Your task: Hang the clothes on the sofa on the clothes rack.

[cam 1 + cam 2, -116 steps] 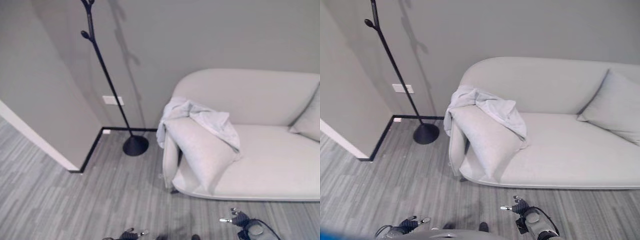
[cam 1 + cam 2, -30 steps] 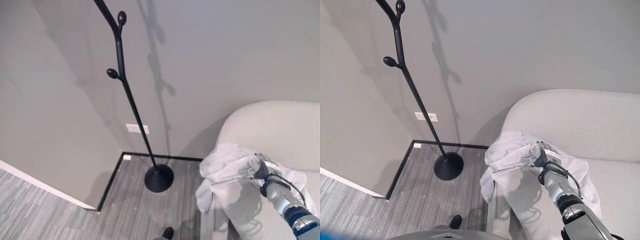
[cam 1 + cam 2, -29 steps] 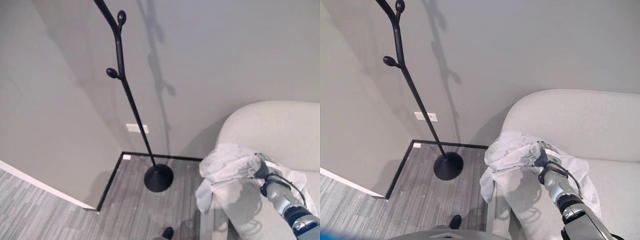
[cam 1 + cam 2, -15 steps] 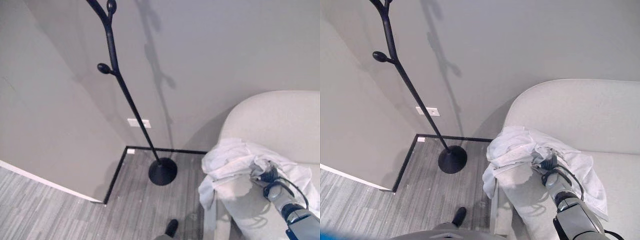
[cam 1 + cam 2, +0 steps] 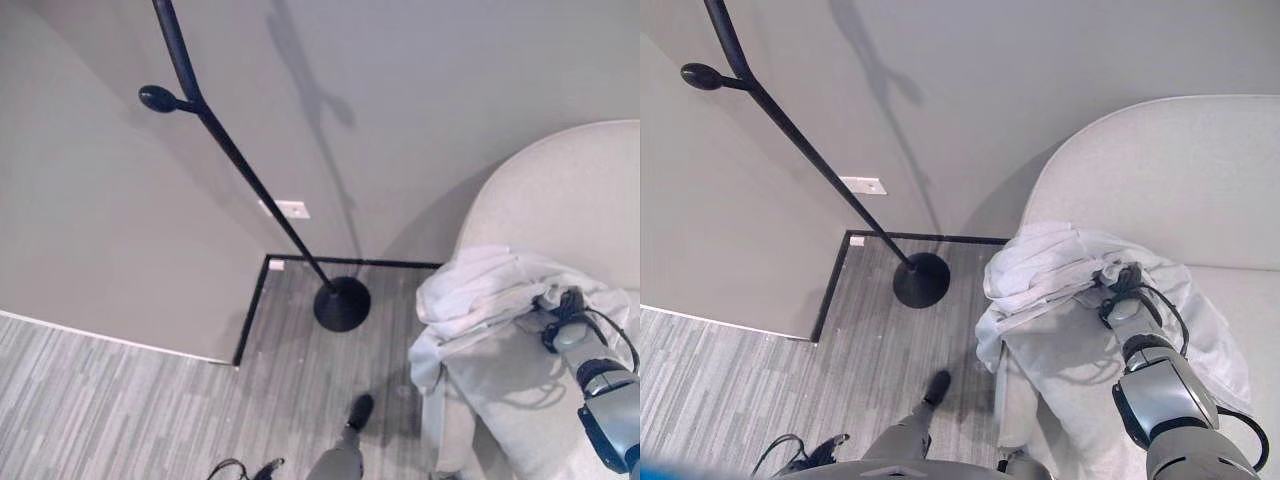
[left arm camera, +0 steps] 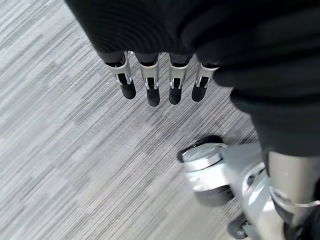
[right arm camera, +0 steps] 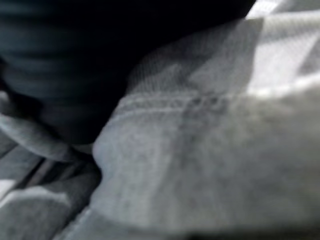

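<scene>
Where walls meet, grey striped floor (image 5: 120,400)

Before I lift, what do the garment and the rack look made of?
The garment looks like soft pale-grey knit cotton: it bunches in loose folds, with a stitched seam in the right wrist view. The rack looks like matte black painted metal: thin rigid pole, rounded peg, disc base.

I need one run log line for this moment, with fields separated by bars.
phase: grasping | right hand: buried in garment on sofa, fingers hidden | left hand: idle, open, over floor | clothes rack: bare
</scene>
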Controlling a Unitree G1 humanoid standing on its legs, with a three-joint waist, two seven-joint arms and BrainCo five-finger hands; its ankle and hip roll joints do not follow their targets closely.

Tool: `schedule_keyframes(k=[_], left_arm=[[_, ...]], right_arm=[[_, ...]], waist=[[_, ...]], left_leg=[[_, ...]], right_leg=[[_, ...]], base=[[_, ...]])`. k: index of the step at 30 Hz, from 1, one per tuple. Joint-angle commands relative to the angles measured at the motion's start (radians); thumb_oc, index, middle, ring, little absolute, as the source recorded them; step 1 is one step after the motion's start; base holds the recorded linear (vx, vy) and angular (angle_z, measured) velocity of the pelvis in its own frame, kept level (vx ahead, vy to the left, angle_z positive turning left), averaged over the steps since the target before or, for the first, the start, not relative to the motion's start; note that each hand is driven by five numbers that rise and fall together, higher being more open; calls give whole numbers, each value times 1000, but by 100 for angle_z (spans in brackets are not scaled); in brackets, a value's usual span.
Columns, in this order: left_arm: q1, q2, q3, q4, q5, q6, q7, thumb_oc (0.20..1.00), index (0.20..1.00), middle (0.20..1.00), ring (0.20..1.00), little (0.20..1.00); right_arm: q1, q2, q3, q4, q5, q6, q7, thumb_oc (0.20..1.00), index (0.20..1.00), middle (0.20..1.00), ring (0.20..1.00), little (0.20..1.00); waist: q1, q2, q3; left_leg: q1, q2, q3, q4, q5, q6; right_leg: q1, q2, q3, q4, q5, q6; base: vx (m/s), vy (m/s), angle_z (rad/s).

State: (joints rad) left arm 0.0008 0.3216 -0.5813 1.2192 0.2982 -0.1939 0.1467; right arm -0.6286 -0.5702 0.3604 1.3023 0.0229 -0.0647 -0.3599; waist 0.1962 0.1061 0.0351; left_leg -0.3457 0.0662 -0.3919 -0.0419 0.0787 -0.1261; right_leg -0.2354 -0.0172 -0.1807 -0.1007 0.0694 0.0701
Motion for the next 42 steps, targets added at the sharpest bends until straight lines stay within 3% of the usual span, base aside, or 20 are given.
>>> schedule_keyframes(k=[1,5,10,18,29,34,40,42], left_arm=[[-19,14,12,64,36,8,15,1000,1000,1000,1000,1000],[-7,5,40,84,24,20,23,1000,1000,1000,1000,1000],[23,-19,65,85,11,28,30,1000,1000,1000,1000,1000],[43,-47,82,95,20,43,19,1000,1000,1000,1000,1000],[59,-58,91,95,56,50,18,1000,1000,1000,1000,1000],[59,-39,132,40,-1,47,20,1000,1000,1000,1000,1000],[60,37,158,-155,-69,19,9,1000,1000,1000,1000,1000],[58,89,191,-287,-146,11,4,1000,1000,1000,1000,1000]], right_arm=[[99,61,-11,-65,5,-23,21,200,200,200,200,200],[158,47,-65,-145,21,-31,-4,200,200,200,200,200],[249,-37,-231,-392,87,-64,-70,200,200,200,200,200],[323,-124,-390,-703,-9,-64,-146,200,200,200,200,200],[378,-148,-515,-929,-94,-54,-203,200,200,200,200,200],[364,-194,-565,-1053,-162,-36,-234,200,200,200,200,200],[253,-305,-580,-1151,-259,-4,-267,200,200,200,200,200],[141,-363,-531,-1119,-246,10,-276,200,200,200,200,200]], waist=[[-1,-42,-32],[-28,-53,-38],[-74,-73,-45],[-98,-100,-73],[-90,-133,-116],[-81,-146,-135],[-63,-161,-165],[-51,-171,-177]], left_leg=[[25,-104,8,-45,20,45],[47,-94,19,-45,10,44],[91,-76,34,-45,-19,44],[161,-59,54,-45,-57,50],[234,-55,87,-45,-95,63],[257,-54,99,-45,-102,67],[279,-50,102,-45,-106,68],[285,-49,104,-45,-103,66]], right_leg=[[6,-4,215,13,-82,40],[25,-1,221,13,-89,41],[60,-1,234,13,-99,45],[122,-4,245,13,-105,48],[181,-9,269,13,-102,51],[200,-11,274,13,-99,52],[216,-12,275,13,-99,55],[223,-13,273,13,-97,56]], base=[[0,0,0],[3,-6,-2],[-37,1,-10],[-31,5,-11],[-33,26,-8],[-43,30,-12],[-21,9,-10],[0,0,0]])
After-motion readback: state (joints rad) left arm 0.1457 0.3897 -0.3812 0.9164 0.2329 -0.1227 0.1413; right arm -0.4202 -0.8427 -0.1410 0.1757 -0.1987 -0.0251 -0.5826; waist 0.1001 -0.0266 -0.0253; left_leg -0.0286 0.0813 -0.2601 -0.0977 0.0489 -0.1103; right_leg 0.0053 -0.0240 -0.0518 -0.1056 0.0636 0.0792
